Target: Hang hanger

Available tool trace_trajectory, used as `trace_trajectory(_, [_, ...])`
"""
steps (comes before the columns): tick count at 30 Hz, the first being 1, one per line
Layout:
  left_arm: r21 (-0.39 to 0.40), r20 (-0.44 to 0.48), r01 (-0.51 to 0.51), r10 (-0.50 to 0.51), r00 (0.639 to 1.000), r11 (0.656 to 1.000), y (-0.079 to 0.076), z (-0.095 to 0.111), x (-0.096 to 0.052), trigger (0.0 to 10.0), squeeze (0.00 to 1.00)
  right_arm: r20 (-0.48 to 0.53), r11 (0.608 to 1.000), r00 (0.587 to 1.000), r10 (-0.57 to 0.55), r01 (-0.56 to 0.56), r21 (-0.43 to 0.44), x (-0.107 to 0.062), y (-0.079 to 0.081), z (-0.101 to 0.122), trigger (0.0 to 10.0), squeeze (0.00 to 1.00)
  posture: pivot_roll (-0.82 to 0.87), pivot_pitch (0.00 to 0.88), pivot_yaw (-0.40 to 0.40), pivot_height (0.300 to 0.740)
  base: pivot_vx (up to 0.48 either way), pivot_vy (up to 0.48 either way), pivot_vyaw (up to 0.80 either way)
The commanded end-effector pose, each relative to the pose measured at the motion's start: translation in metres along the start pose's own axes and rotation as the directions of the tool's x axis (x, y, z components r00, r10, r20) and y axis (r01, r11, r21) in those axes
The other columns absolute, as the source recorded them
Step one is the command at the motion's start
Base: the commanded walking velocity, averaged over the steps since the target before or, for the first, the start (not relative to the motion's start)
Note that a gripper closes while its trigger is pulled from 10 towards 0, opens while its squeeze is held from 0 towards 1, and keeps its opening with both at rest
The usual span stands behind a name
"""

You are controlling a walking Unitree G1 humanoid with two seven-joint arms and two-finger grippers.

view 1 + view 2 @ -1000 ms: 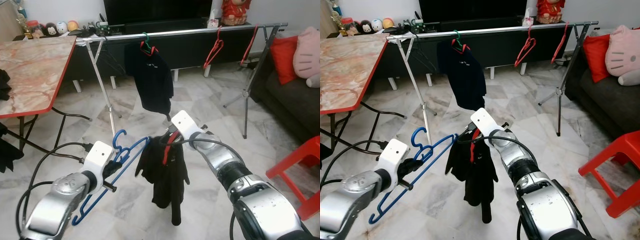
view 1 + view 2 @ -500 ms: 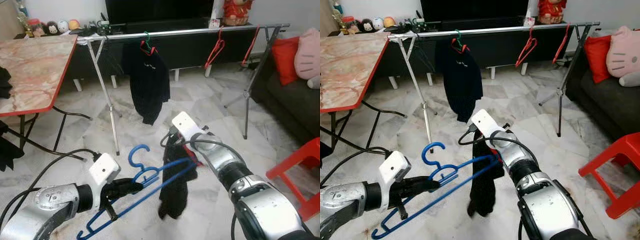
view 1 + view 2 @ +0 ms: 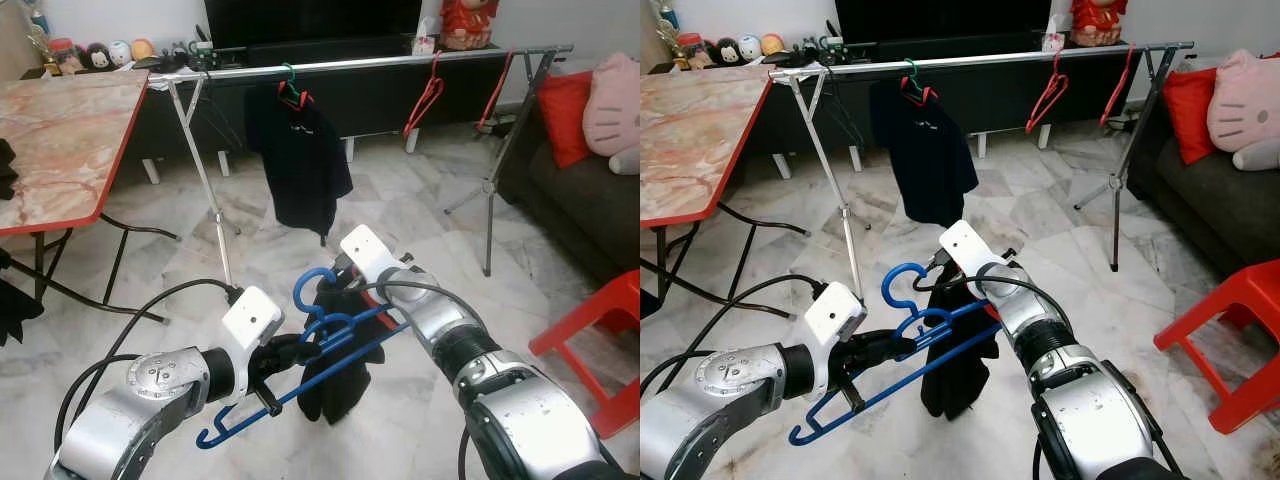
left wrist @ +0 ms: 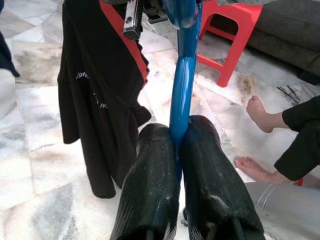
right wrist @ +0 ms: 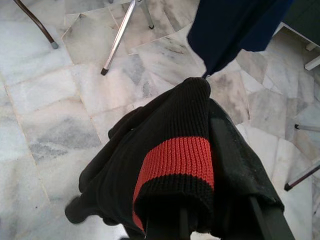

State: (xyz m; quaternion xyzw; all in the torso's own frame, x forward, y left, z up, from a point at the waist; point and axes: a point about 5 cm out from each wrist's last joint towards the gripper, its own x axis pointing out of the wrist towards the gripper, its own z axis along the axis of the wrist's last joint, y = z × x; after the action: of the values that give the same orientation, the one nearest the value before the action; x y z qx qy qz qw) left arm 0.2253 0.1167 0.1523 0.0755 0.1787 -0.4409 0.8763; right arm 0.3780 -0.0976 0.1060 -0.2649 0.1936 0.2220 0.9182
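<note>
A: Left gripper (image 4: pixel 176 150)?
B: Fingers pressed together on the blue hanger (image 3: pixel 330 335), pinching its bar. Hanger is tilted, hook up near the right arm, low end down toward the floor.

A: Right gripper (image 3: pixel 340 285)?
B: Up against a black garment with red trim (image 3: pixel 335 375), just beside the blue hook. In the wrist view the knit collar (image 5: pixel 177 165) is draped over the fingers and hides them, so can't tell if clamped or apart.

A: Garment touching the hanger?
B: The blue bar crosses in front of it; can't tell if it's threaded on.

A: The rail?
B: Silver clothes rack (image 3: pixel 350 65) stands well apart, behind both arms. A dark shirt (image 3: pixel 300 165) hangs on it from a green-hooked hanger, with two red hangers (image 3: pixel 425 95) further right.

A: Other stuff?
B: Marble-top table (image 3: pixel 60 140) at left, red stool (image 3: pixel 595 320) and dark sofa with pink plush (image 3: pixel 615 100) at right. A person's bare feet (image 4: pixel 257 112) in the left wrist view.
</note>
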Motion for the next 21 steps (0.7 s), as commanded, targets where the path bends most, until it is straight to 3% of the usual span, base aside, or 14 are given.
trace_trajectory(1, [0.020,-0.015,0.020,-0.019,1.000,1.000,-0.005,0.002,0.001,10.0,0.00,0.041,1.000,0.999,-0.015,0.015,-0.002,0.000,-0.004,0.015,10.0,0.00,-0.06,0.000,0.005,0.740,0.000,0.000,0.00])
trace_trajectory(2, [0.022,-0.015,0.023,-0.023,1.000,0.999,-0.006,0.002,0.002,10.0,0.00,0.042,1.000,0.999,-0.015,0.015,-0.001,0.000,-0.003,0.015,10.0,0.00,-0.06,0.000,0.005,0.740,0.000,0.000,0.00])
trace_trajectory(3, [0.025,-0.055,-0.068,0.069,0.996,0.997,0.008,-0.001,-0.001,10.0,0.00,0.082,1.000,0.996,-0.014,0.014,0.007,0.000,-0.002,0.032,10.0,0.00,-0.06,0.000,0.009,0.740,0.000,0.000,0.00])
trace_trajectory(5, [0.023,-0.078,-0.125,0.126,0.989,0.992,0.017,-0.003,-0.003,10.0,0.00,0.108,1.000,0.994,-0.012,0.011,0.014,0.000,-0.002,0.042,10.0,0.00,-0.06,0.000,0.007,0.740,0.000,0.000,0.00])
trace_trajectory(10, [0.021,-0.096,-0.197,0.198,0.975,0.980,0.029,-0.007,-0.005,10.0,0.00,0.145,0.999,0.989,-0.009,0.005,0.031,-0.001,-0.002,0.056,10.0,0.00,-0.06,0.000,0.003,0.740,0.000,0.000,0.00])
trace_trajectory(18, [0.005,-0.148,-0.318,0.315,0.938,0.948,0.040,-0.014,0.000,10.0,0.00,0.163,0.999,0.987,0.002,-0.010,0.045,-0.001,0.002,0.062,10.0,0.00,-0.07,0.000,-0.001,0.740,0.000,0.000,0.00])
trace_trajectory(21, [0.010,-0.155,-0.334,0.331,0.931,0.942,0.042,-0.015,-0.005,10.0,0.00,0.153,0.999,0.988,-0.001,-0.005,0.043,-0.001,0.000,0.058,10.0,0.00,-0.06,0.000,-0.004,0.740,0.000,0.000,0.00])
